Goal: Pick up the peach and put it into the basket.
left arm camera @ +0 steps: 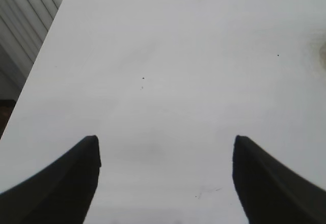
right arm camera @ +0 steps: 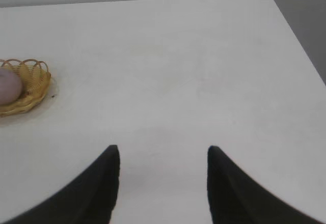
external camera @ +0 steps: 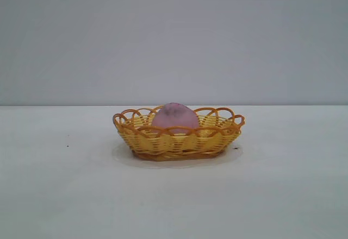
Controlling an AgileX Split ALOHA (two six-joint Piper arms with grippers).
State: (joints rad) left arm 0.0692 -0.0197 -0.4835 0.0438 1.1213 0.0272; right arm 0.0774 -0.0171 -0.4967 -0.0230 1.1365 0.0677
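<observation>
The pinkish-mauve peach [external camera: 175, 116] lies inside the yellow-orange woven basket [external camera: 142, 140] in the middle of the white table. In the right wrist view the same basket [right arm camera: 34, 85] and peach [right arm camera: 9, 85] appear far off to one side. My right gripper [right arm camera: 163, 148] hangs open over bare table, well away from the basket, with nothing between its dark fingers. Over another bare stretch of table my left gripper [left arm camera: 166, 138] stands wide open and empty. Neither arm shows in the exterior view.
The white table [external camera: 283, 190] spreads around the basket. Its rounded corner and edge [right arm camera: 285, 15] show in the right wrist view. Beside the table edge in the left wrist view stands a white ribbed panel [left arm camera: 25, 15].
</observation>
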